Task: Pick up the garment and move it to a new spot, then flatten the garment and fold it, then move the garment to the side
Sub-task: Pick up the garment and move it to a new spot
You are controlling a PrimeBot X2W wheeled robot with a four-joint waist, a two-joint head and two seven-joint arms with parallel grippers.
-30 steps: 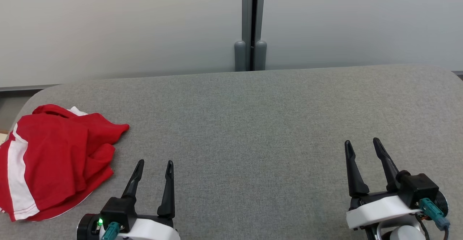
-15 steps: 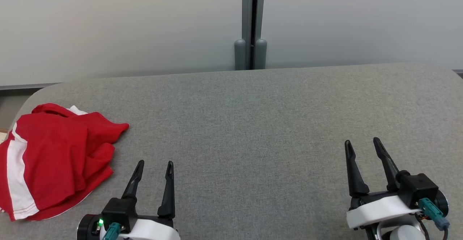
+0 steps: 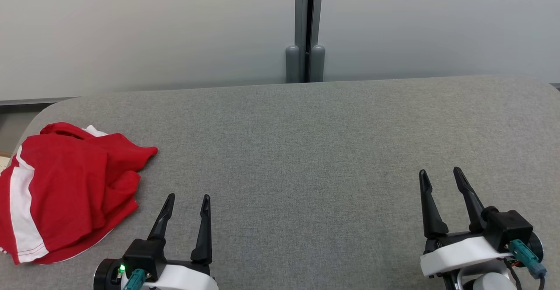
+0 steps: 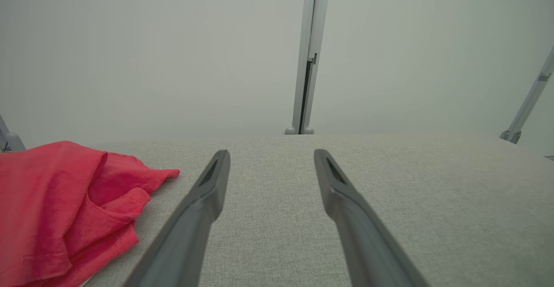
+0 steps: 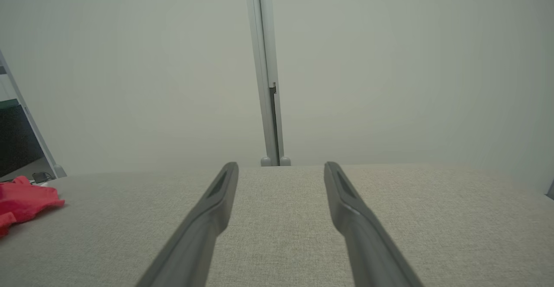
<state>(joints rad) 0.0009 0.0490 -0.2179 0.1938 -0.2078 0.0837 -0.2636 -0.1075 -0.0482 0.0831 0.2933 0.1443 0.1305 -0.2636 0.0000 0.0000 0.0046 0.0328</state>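
I see red garment [image 3: 65, 193] crumpled at left edge of grey table [image 3: 306, 150], white stripe showing. My left gripper [image 3: 188, 197] is spread, empty, near garment's right side, not touching. My right gripper [image 3: 440, 171] is spread too, empty, well apart at right, near edge.

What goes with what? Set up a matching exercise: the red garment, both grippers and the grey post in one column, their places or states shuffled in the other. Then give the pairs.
1. red garment
2. left gripper
3. right gripper
4. grey post

A. open, over the grey table, far from the garment
B. crumpled, at the table's left end
C. upright, behind the table's far edge
D. open, beside the garment, not touching it

Pairs: 1-B, 2-D, 3-A, 4-C.
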